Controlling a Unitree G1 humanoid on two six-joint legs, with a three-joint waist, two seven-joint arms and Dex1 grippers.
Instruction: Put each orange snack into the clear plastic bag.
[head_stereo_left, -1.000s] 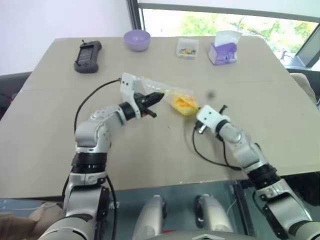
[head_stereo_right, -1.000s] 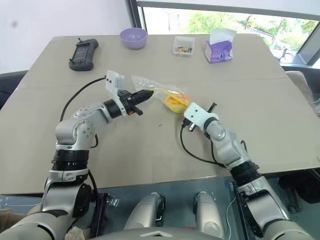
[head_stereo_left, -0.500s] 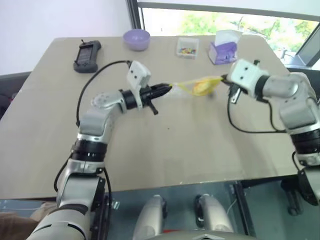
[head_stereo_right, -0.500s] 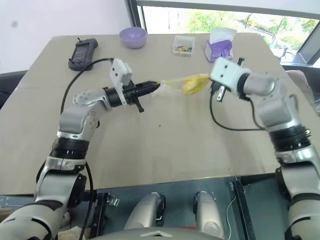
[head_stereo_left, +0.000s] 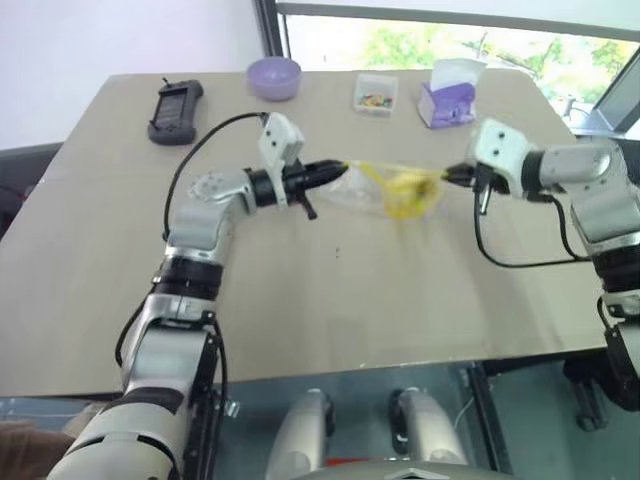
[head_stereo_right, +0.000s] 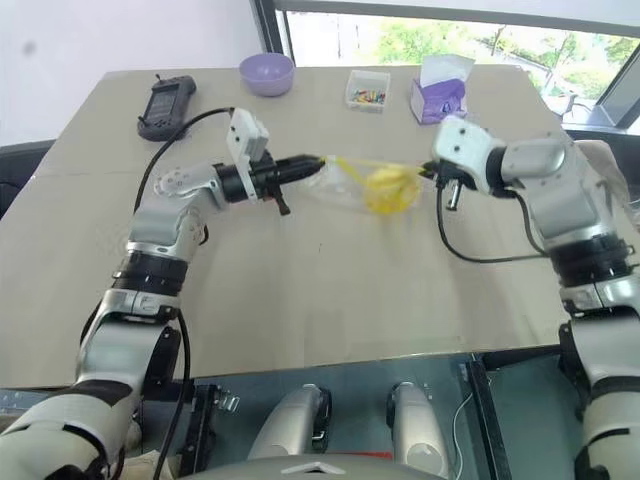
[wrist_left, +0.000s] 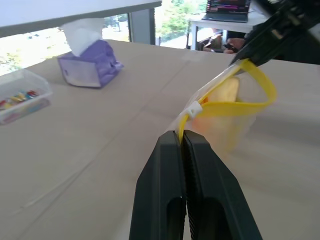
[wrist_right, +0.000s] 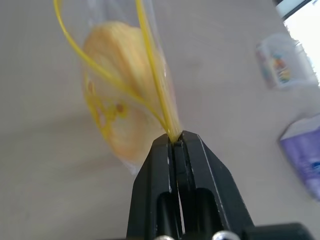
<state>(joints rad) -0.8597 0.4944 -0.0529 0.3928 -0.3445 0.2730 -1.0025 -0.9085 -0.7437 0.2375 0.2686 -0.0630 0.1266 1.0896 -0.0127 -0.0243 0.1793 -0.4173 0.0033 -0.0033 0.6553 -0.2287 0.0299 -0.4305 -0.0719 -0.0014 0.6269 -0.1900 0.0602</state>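
The clear plastic bag (head_stereo_left: 385, 190) is held above the bench (head_stereo_left: 330, 300), its yellow seal strip pinched between the closed left end effector (head_stereo_left: 338, 170) at nine o'clock and the closed right end effector (head_stereo_left: 452, 176) at three o'clock, presumably stretched for sealing. The orange snack (head_stereo_left: 403, 187) is seen inside.

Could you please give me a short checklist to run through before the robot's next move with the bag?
1. Left gripper shut on the bag's yellow seal strip: ok.
2. Right gripper shut on the strip's other end: ok.
3. Snack inside the bag: ok, it shows through the clear plastic.
4. Bag lifted off the table, hanging between the two grippers: ok.
5. Seal closed along its length: not ok, the strip gapes in a loop in the left wrist view.
6. Further snacks left on the table: cannot tell; none shows in the head views.
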